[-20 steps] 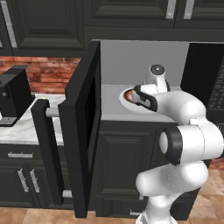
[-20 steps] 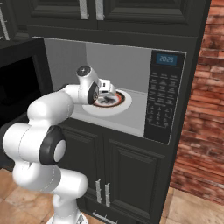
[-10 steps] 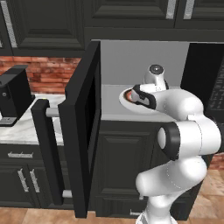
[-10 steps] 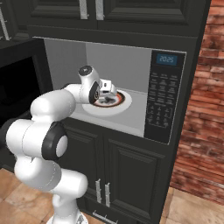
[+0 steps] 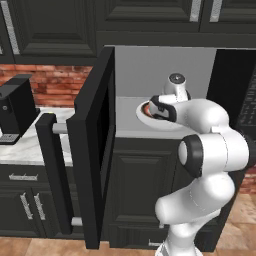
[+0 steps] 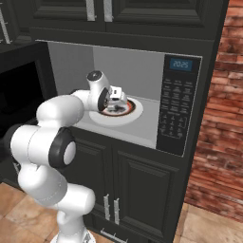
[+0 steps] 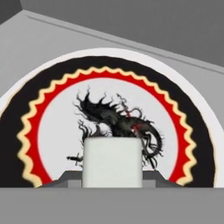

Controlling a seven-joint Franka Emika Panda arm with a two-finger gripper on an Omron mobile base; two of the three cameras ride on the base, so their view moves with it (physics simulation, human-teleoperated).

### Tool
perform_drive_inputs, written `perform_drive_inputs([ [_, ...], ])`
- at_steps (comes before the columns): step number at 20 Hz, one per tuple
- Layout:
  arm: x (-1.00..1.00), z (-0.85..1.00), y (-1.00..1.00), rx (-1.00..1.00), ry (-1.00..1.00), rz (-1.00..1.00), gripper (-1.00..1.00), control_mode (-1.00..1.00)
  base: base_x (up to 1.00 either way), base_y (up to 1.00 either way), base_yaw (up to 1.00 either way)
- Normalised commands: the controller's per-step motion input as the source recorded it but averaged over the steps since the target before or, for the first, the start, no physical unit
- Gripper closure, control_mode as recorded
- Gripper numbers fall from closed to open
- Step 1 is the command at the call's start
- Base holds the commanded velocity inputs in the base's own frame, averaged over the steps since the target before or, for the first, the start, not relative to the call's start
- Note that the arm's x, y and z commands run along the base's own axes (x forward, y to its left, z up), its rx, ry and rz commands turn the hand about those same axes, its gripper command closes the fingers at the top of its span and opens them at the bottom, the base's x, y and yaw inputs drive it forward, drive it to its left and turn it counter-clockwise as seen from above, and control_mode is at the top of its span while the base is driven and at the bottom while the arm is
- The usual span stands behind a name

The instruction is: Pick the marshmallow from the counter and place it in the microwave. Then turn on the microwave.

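The microwave stands with its door swung wide open to the left. My arm reaches into the grey cavity. My gripper hangs just above the red-ringed turntable, shut on the marshmallow, a small whitish cube. In the hand view the marshmallow sits between the two finger tips of my gripper, over the turntable with its dark dragon print. From the left side, my gripper is partly hidden behind the wrist, above the turntable.
The open door blocks the space left of the cavity. A black coffee machine stands on the marble counter further left. The keypad panel is on the microwave's right side. Dark cabinets sit above and below, and a brick wall stands at right.
The hand has edged slightly deeper into the microwave with the marshmallow still gripped. The elbow has shifted a little. The jaws have not changed.
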Motion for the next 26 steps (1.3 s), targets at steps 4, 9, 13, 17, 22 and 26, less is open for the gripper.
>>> perform_drive_inputs([
  [4, 0.12, -0.05, 0.00, 0.01, 0.02, -0.01, 1.00, -1.00, 0.00, 0.00, 0.00],
  [9, 0.11, -0.05, 0.00, 0.01, 0.02, -0.01, 1.00, -1.00, 0.00, 0.00, 0.00],
  [13, 0.10, -0.04, 0.00, 0.01, 0.01, -0.01, 1.00, -1.00, 0.00, 0.00, 0.00],
  [17, 0.09, -0.05, 0.00, 0.01, 0.01, -0.01, 1.00, -1.00, 0.00, 0.00, 0.00],
  [22, 0.09, -0.05, 0.00, 0.01, 0.01, -0.01, -1.00, -1.00, 0.00, 0.00, 0.00],
  [26, 0.06, -0.04, 0.00, 0.01, 0.02, 0.00, -1.00, -1.00, 0.00, 0.00, 0.00],
])
